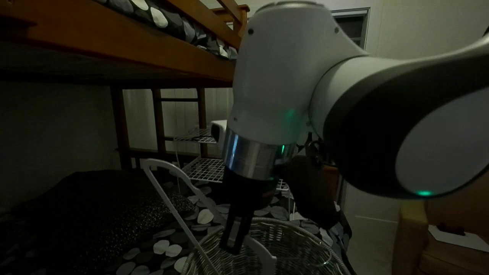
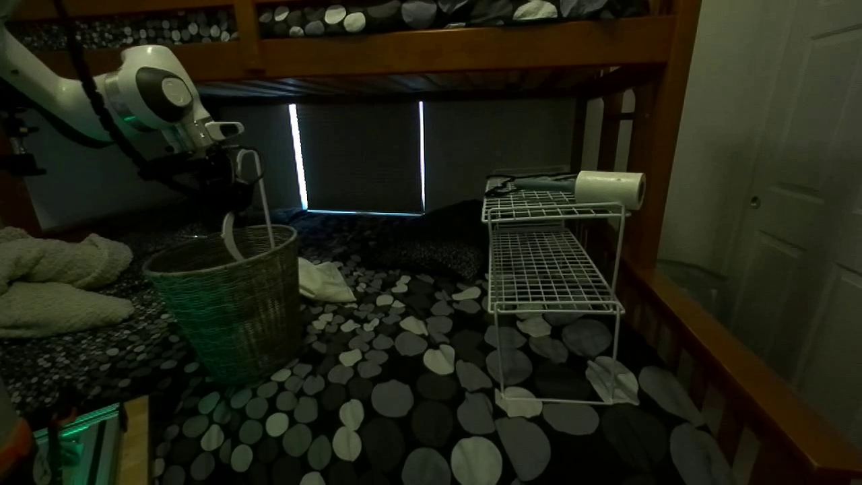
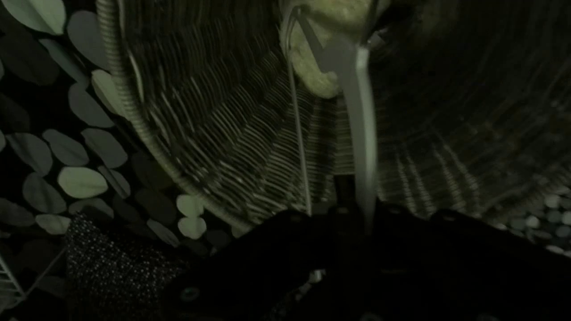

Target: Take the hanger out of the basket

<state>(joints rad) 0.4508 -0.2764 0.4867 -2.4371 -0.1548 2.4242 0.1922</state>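
The slim, pale hanger [image 3: 362, 120] – curved and tilted – slants into the woven basket [image 2: 229, 310], the gripper [image 1: 232, 246] clamping it.

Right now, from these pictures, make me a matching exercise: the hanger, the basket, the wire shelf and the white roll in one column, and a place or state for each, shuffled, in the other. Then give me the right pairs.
Things
1. hanger
2. basket
3. wire shelf
4. white roll

Places and states
A. white, with two grid tiers
B. partly inside 2, partly above its rim
C. on its side, on top of 3
D. round, woven, standing on the spotted bedspread

Pairs: 1-B, 2-D, 3-A, 4-C
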